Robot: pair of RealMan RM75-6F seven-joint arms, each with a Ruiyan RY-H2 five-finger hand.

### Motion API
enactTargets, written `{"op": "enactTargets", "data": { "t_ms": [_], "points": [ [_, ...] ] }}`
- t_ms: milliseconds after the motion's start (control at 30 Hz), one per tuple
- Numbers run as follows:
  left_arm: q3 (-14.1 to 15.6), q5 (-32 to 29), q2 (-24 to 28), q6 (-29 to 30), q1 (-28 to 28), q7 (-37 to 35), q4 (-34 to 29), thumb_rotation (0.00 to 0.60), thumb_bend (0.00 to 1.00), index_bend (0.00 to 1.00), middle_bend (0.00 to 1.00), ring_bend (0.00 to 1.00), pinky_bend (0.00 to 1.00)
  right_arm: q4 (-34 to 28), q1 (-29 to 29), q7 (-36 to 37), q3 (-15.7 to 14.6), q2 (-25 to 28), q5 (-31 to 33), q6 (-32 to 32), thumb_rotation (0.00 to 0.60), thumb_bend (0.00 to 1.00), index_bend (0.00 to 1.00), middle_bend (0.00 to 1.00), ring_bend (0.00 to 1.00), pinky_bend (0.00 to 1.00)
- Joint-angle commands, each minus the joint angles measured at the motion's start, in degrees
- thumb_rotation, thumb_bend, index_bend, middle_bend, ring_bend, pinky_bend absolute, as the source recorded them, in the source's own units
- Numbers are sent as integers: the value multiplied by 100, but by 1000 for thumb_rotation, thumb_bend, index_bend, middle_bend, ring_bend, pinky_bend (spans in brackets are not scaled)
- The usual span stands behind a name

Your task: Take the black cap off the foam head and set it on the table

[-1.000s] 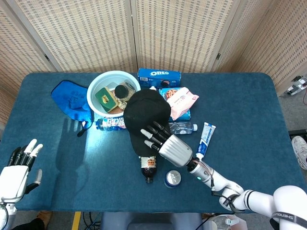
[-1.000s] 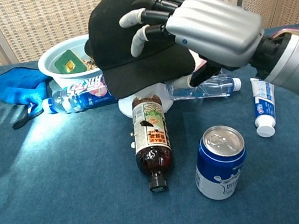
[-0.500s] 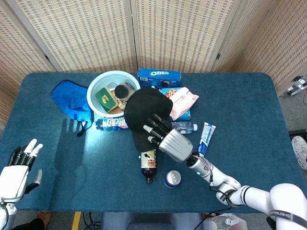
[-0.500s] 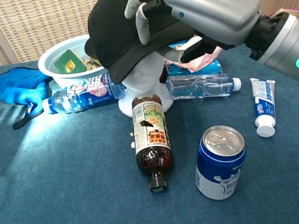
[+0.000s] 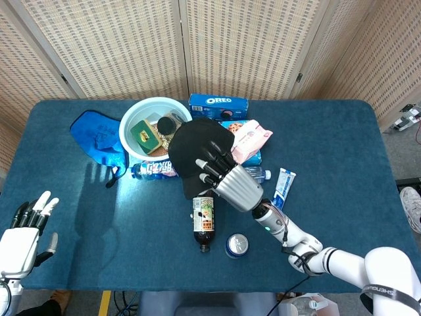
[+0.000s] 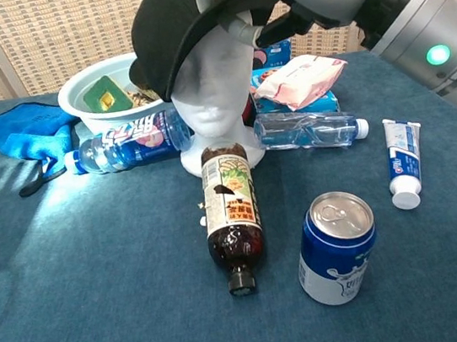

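The right robot hand (image 5: 227, 179) grips the black cap (image 5: 194, 153) by its brim side, fingers (image 5: 209, 168) draped over the crown from above and, in the chest view, the thumb tucked under the brim. The cap is tilted up over the foam head (image 6: 216, 103), the face bare below the brim; the cap's rear edge seems to rest on the top of the head, though contact is hard to judge. The foam head stands upright on the counter (image 5: 342, 158), hemmed in closely: a brown bottle (image 6: 232, 215) lies just in front of its base, a blue-labelled bottle (image 6: 121, 142) lies to one side, a clear bottle (image 6: 308, 130) to the other, with a white bowl (image 5: 133, 116) and an Oreo box (image 5: 218, 105) behind. A blue can (image 6: 335, 247) stands near the brown bottle's cap end, and a toothpaste tube (image 6: 402, 162) lies beyond it. Bare blue cloth runs along the near edge of the counter and widens toward both far sides. The left robot hand (image 5: 23, 232) hovers at the counter's near left corner, fingers spread, holding nothing.
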Motion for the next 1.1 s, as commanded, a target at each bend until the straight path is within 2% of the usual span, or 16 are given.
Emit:
{"op": "enactTargets", "data": {
  "t_ms": [33, 300, 700, 1100],
  "points": [
    [3, 3, -4, -10, -5, 3, -1, 600, 486, 79, 0, 0, 0, 30, 66, -52, 85, -14, 88, -31, 600, 511, 753, 321, 82, 0],
    [-2, -4, -8, -26, -17, 24, -11, 600, 485, 79, 0, 0, 0, 162, 288, -237, 292, 7, 298, -169, 600, 512, 753, 321, 83, 0],
    [3, -26, -31, -28, -11, 1, 28, 600, 485, 79, 0, 0, 0, 327, 473, -325, 261, 93, 179, 26, 600, 513, 752, 321, 84, 0],
    [17, 0, -30, 9, 13, -27, 39, 600, 486, 79, 0, 0, 0, 675, 758, -440, 436, 154, 341, -16, 600, 512, 753, 323, 87, 0]
  ]
}}
